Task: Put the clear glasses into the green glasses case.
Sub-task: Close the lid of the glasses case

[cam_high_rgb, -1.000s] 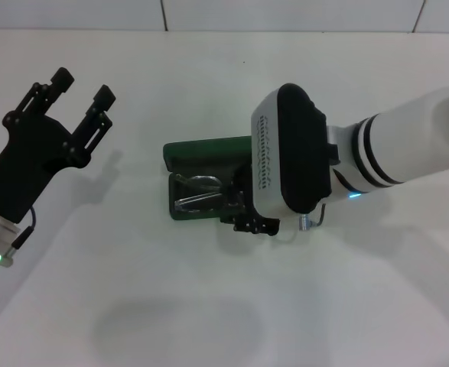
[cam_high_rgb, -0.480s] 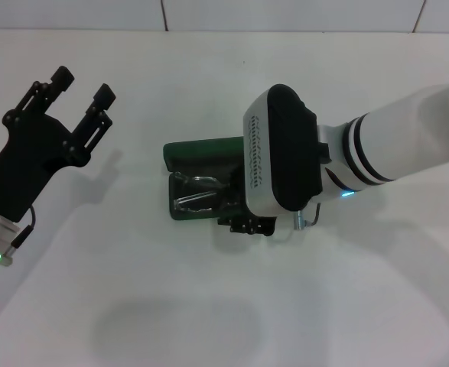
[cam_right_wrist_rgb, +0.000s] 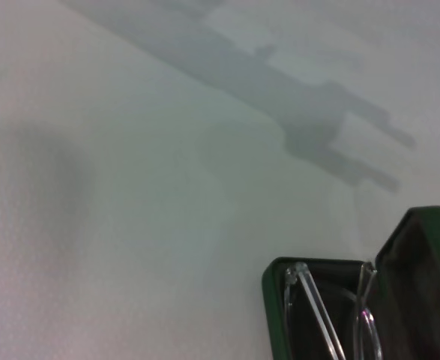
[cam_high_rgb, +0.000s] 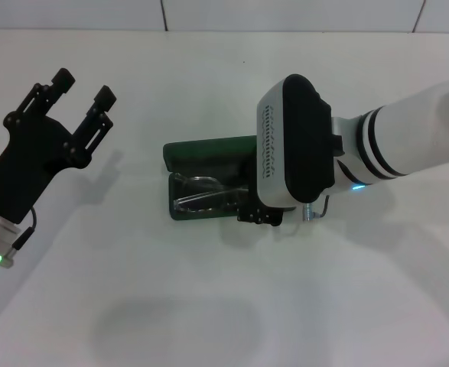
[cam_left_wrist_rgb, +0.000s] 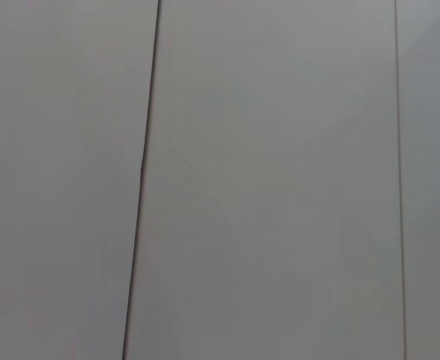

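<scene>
The green glasses case (cam_high_rgb: 180,153) lies open in the middle of the white table, its lid standing at the far side. The clear glasses (cam_high_rgb: 201,196) lie inside its dark-lined base, arms folded. In the right wrist view, the green glasses case (cam_right_wrist_rgb: 273,283) shows its near corner, with the clear glasses (cam_right_wrist_rgb: 312,307) in it and the lid (cam_right_wrist_rgb: 422,247) up. My right gripper (cam_high_rgb: 259,216) hangs low at the right end of the case, mostly hidden under its own white and black wrist. My left gripper (cam_high_rgb: 82,86) is raised at the far left, open and holding nothing.
The white table (cam_high_rgb: 209,306) spreads around the case. A tiled wall seam (cam_high_rgb: 163,14) runs along the back edge. The left wrist view shows only pale panels with a dark seam (cam_left_wrist_rgb: 141,180).
My right arm swung slightly left over the case, then drew back to the right, uncovering more of the glasses in the base. The left arm has not moved.
</scene>
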